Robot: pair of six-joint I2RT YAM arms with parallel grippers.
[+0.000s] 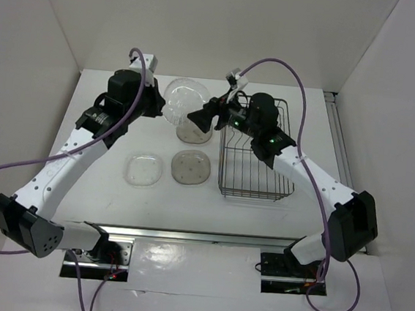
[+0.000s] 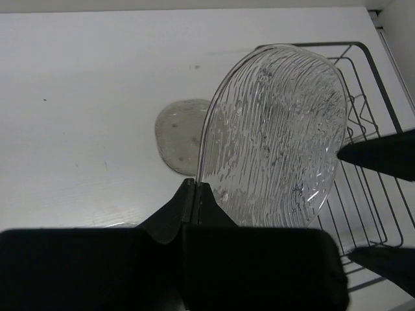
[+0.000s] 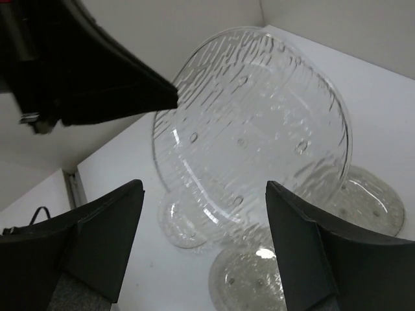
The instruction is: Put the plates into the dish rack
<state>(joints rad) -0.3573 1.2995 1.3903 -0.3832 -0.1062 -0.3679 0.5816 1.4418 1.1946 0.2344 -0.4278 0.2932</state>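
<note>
**Top external view.** The left gripper [image 1: 163,108] pinches the raised clear plate [image 1: 184,97], which is held on edge above the table [image 1: 107,127], just left of the dish rack [image 1: 254,164]. The right gripper [image 1: 194,116] reaches leftward from over the rack toward the plate's lower part; its jaw spacing is hard to read from here. Only this view gives the whole layout. A second clear plate [image 1: 143,170] and the near tan plate [image 1: 191,167] lie flat side by side on the table, left of the rack. The far tan plate [image 1: 195,132] lies partly under the raised one.

**Left wrist view.** The left gripper [image 2: 196,189] shows its fingers pressed together on the lower-left rim of the raised clear plate [image 2: 272,136], whose ribbed surface fills the centre. A tan plate [image 2: 180,137] lies flat behind that rim; which of the two it is cannot be told. The dish rack [image 2: 363,71] is cut off at the right edge, where the right gripper's fingertips [image 2: 382,159] enter. Whether they touch the plate is unclear.

**Right wrist view.** The right gripper [image 3: 204,188] has its jaws spread wide, one on either side of the raised clear plate [image 3: 253,123]. The left gripper [image 3: 167,97] grips the plate's upper-left rim. Seen through and below the plate are the second clear plate [image 3: 176,223], the near tan plate [image 3: 249,275] and the far tan plate [image 3: 371,201]. The rack is out of frame.
</note>
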